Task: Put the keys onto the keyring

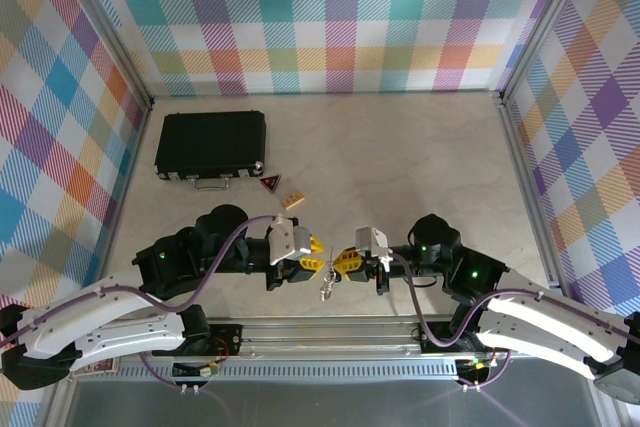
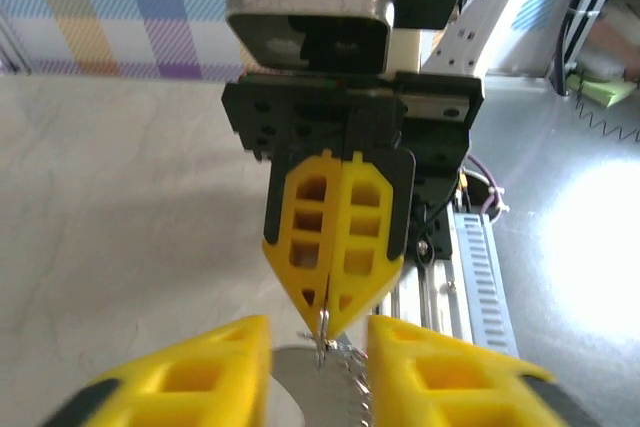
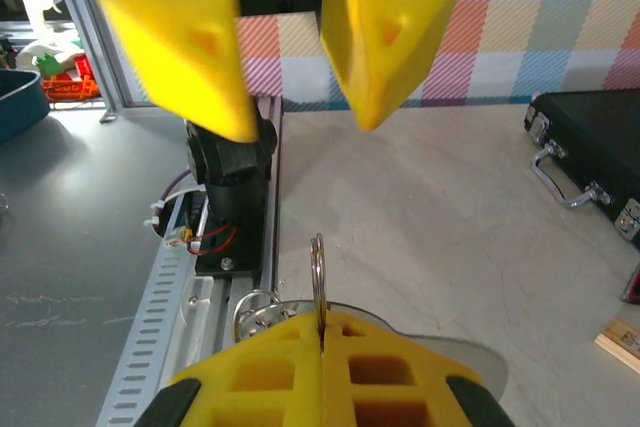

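The keyring (image 3: pixel 318 267) is a thin silver double-wire ring standing edge-on, and my right gripper (image 3: pixel 322 322) is shut on its lower part. The keys (image 3: pixel 455 347), flat silver metal with a small wire loop (image 3: pixel 255 312), hang just under those fingers. In the top view both grippers meet tip to tip above the table's near edge, the left gripper (image 1: pixel 312 267) facing the right gripper (image 1: pixel 343 263), with the keys (image 1: pixel 326 290) dangling below. My left gripper (image 2: pixel 318 329) is open; the gap between its fingers (image 2: pixel 200 372) is empty.
A black case (image 1: pixel 210 144) lies at the back left, with a red-and-black triangular tag (image 1: pixel 270 183) and a small wooden block (image 1: pixel 293 200) in front of it. An aluminium rail (image 1: pixel 330 332) runs along the near edge under the grippers. Plaid walls enclose the table.
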{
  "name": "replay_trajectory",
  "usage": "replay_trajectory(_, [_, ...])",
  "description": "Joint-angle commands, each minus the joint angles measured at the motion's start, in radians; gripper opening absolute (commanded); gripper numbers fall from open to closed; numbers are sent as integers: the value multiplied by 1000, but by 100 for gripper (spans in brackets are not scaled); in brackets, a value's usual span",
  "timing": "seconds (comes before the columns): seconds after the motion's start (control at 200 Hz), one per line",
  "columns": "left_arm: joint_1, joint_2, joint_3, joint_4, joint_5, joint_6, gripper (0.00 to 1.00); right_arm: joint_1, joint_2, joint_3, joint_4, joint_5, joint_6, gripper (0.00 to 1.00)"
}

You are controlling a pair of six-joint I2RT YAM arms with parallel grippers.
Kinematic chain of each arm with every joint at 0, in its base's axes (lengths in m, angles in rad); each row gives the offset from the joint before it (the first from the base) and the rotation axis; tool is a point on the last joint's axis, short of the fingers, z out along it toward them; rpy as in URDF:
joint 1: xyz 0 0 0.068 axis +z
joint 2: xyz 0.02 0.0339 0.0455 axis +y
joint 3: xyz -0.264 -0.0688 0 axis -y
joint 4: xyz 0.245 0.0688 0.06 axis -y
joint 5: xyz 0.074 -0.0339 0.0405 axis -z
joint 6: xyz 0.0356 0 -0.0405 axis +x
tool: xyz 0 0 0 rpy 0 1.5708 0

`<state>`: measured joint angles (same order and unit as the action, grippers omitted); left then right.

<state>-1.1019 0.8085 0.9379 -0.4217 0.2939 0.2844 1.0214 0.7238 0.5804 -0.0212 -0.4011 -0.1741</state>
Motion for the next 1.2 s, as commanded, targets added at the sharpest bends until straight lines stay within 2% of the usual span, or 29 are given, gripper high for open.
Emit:
replay_trajectory(0.0, [-3,3,42,-140,-23,37,35,4,8,53,-6,20,-26,0])
replay_trajectory(0.195, [-4,20,19,-103,-13,12,34,15,39,71,-22,34,-31,0])
replay_trajectory(0.37, [-4,63,35,-95,-25,11,37,27,42,77,-34,48,-35,0])
replay_trajectory(0.57, [-3,94,46,-99,-22,17,35,35,48,83,-41,52,-39,0])
replay_trajectory(0.685, [-4,97,45,-93,-26,18,25,41,54,86,-42,53,-41,0])
replay_trajectory(0.865, [-4,92,42,-78,-21,19,0,45,60,87,-42,55,-41,0])
replay_trajectory(1.07, [-4,51,3,20,35,-13,0,44,52,80,-23,45,-32,0])
replay_trajectory(1.195, [-4,5,-80,224,79,-91,0,44,33,62,6,27,-27,10])
